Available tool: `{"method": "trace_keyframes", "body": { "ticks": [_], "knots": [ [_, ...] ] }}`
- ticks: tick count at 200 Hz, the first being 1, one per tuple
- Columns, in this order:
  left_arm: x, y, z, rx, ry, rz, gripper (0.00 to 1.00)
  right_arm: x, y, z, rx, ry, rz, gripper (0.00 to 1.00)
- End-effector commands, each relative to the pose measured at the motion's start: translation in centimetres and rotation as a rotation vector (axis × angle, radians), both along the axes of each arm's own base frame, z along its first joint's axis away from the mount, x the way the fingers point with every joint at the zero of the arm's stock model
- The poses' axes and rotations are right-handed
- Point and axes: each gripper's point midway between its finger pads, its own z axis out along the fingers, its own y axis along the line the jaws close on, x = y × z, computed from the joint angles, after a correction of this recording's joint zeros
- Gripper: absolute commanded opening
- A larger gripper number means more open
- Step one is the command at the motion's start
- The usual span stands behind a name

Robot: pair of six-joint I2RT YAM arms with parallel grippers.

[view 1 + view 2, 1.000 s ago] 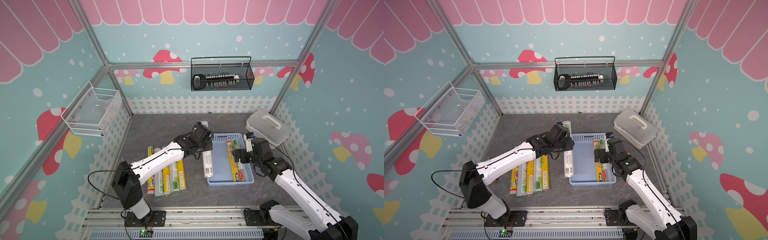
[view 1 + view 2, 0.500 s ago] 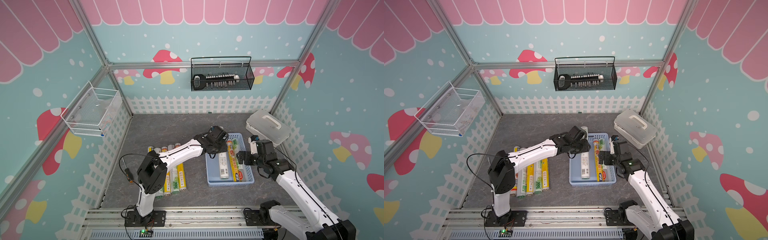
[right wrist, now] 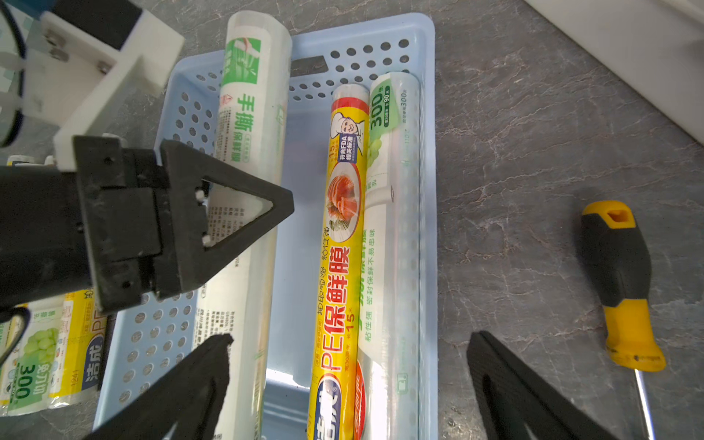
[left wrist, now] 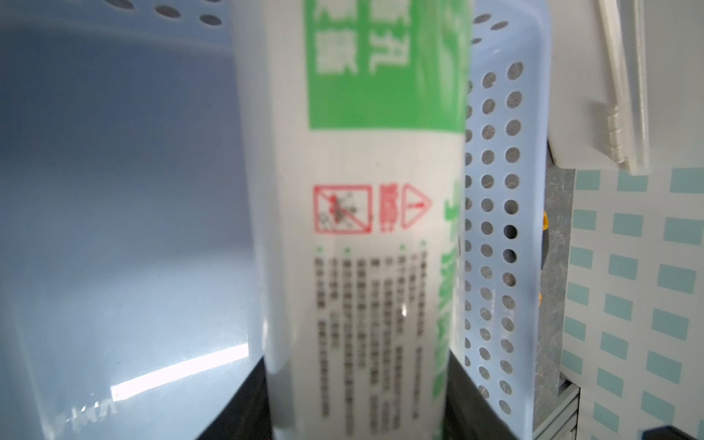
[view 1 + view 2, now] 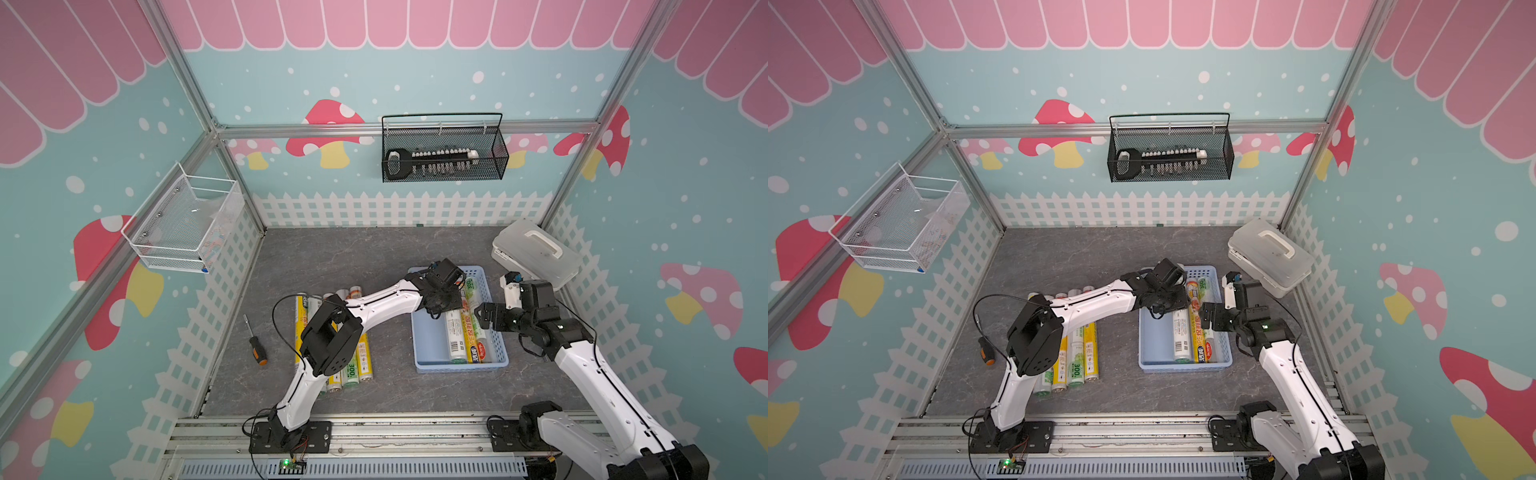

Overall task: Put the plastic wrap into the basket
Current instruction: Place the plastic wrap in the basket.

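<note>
The basket [image 5: 430,349] is set lengthwise, near to far, on the right half of the grey tabletop [image 5: 353,257]. Its right rim is crowded by the white lidded box [image 5: 536,253] and the right arm [image 5: 582,365]. The left half of its floor is seen bare in both top views. Open tabletop is seen beyond its far rim, and between it and the loose rolls [image 5: 364,357] laid side by side to the left (partly covered by the left arm [image 5: 374,303]).

Three rolls of plastic wrap [image 5: 468,340] are found at the basket. A clear roll [image 3: 392,228] with green print is laid against the right wall, and a yellow-orange roll [image 3: 339,266] is laid touching it. A white-green roll [image 3: 251,114] is clamped between the jaws of the left gripper [image 5: 446,309]. Its far end is shown over the far rim in the right wrist view; whether it rests on the floor cannot be told.

The jaws of the right gripper [image 3: 350,343] are held wide apart above the two right-hand rolls. A yellow-and-black screwdriver [image 3: 617,266] is seen just right of the basket, and an orange-handled screwdriver [image 5: 257,349] left of the loose rolls.
</note>
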Motion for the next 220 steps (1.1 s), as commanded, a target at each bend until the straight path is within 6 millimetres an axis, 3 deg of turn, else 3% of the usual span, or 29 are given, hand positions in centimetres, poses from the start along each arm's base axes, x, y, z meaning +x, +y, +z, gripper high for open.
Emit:
{"method": "trace_keyframes", "body": {
  "ticks": [1, 43, 88, 127, 220],
  "knots": [
    [0.4, -2.2, 1.5, -0.083, -0.008, -0.011, 0.18, -0.8, 0.0, -0.4, -0.005, 0.014, 0.021, 0.99],
    [0.1, -2.3, -1.0, -0.064, 0.043, -0.006, 0.22, -1.2, -0.1, -1.0, -0.013, 0.033, 0.026, 0.99],
    [0.3, -2.3, -2.1, -0.056, 0.066, 0.013, 0.29, -1.3, 0.0, -1.3, -0.007, 0.036, 0.029, 0.99],
    [0.3, -1.8, -3.0, -0.038, 0.075, 0.022, 0.42, -1.3, 0.1, -1.4, -0.005, 0.041, 0.035, 1.00],
    [0.1, -0.3, -2.8, 0.018, 0.067, -0.023, 0.59, -1.2, 0.6, -1.5, 0.021, 0.048, 0.051, 0.99]
  ]
}}
